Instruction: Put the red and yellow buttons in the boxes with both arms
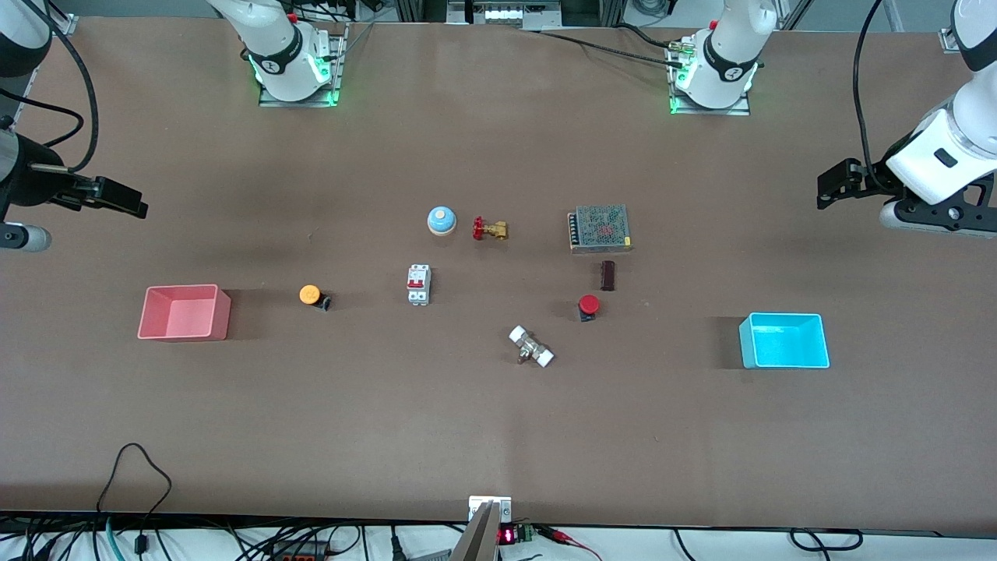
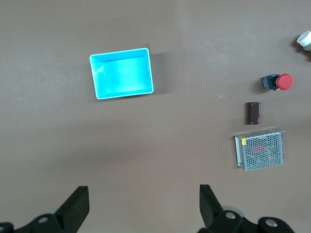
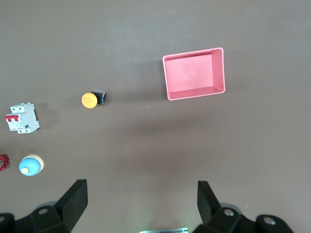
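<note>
The yellow button (image 1: 310, 294) lies on the table beside the pink-red box (image 1: 184, 312), toward the right arm's end. Both show in the right wrist view: the button (image 3: 89, 100) and the box (image 3: 194, 74). The red button (image 1: 589, 305) lies near the table's middle, and the cyan box (image 1: 784, 340) stands toward the left arm's end. Both show in the left wrist view: the button (image 2: 281, 81) and the box (image 2: 122, 73). My right gripper (image 1: 128, 201) (image 3: 141, 204) and left gripper (image 1: 826, 191) (image 2: 143, 206) hang open and empty, high over bare table at their own ends.
In the middle stand a blue dome bell (image 1: 441, 220), a brass valve with red handwheel (image 1: 489, 229), a white circuit breaker (image 1: 418, 284), a metal mesh power supply (image 1: 599, 228), a small dark block (image 1: 607, 275) and a metal fitting with white caps (image 1: 531, 347).
</note>
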{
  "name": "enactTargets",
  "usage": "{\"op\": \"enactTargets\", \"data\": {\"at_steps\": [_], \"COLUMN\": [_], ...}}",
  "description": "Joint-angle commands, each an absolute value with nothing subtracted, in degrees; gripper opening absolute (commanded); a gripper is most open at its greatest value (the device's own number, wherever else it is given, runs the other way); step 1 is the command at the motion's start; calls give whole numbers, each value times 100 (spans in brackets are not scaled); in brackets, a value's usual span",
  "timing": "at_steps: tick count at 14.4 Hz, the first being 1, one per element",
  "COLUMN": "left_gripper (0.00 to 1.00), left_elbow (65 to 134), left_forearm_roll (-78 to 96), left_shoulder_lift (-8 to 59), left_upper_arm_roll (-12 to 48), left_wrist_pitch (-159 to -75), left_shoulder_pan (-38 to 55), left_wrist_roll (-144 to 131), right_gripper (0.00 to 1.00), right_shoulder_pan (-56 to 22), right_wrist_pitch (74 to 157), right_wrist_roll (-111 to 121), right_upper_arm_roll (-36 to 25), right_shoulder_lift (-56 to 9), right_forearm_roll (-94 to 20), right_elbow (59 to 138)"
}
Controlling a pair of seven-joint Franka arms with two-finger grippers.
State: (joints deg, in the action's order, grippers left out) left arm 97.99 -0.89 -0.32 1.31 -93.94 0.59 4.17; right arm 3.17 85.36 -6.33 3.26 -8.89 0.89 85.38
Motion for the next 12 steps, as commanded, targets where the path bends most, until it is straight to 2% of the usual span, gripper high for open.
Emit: {"op": "enactTargets", "data": {"at_steps": [1,4,5,8,10,12], "left_gripper": [100,100,100,100,100,100], "left_elbow": [9782,9782,9782,9773,9547,8986], "left_forearm_roll": [-88,-88,-36,70,394,378], "left_shoulder_lift": [-105,-10,217,439,929,1666], "left_upper_arm_roll": [123,132,141,500,737,1044], "left_wrist_pitch": [-9308,-9299,-9238,-8999,-9393,-9710], "left_shoulder_pan": [70,105,123,132,141,315], "left_wrist_roll": [466,510,501,335,-549,-1201], "right_gripper": [100,100,100,100,100,100], "right_shoulder_pan": [290,290,281,132,97,53], "right_wrist_pitch": [8639,9682,10025,10869,11467,11864], "right_wrist_roll": [-642,-650,-694,-1314,-1843,-2440], "right_upper_arm_roll": [351,439,448,483,754,870], "right_shoulder_lift": [-1195,-1406,-1485,-1608,-1626,-1844], "right_forearm_roll": [9,0,0,0,44,53], "right_elbow": [8726,9218,9385,10017,10448,10538]}}
